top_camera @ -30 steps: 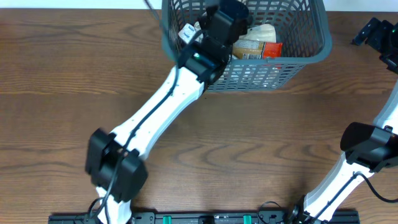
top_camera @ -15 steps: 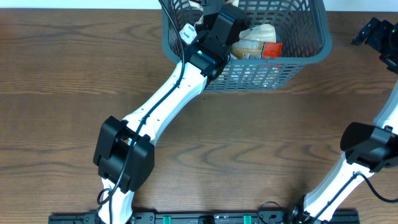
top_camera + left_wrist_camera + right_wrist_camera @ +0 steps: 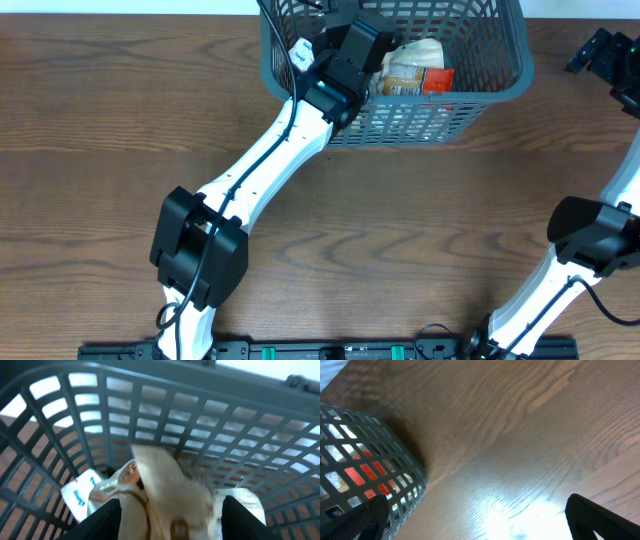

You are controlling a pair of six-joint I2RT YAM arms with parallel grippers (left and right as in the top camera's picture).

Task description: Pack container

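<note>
Left gripper (image 3: 171, 506) has opened inside the container (image 3: 150, 390)
Blurred beige packet (image 3: 165, 480) sits between its parted fingers; right gripper (image 3: 477, 517) stands wide; print unreadable.

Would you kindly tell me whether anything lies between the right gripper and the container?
Nothing visible does: only wooden table shows between the right gripper and the container, whose outer wall faces it.
</note>
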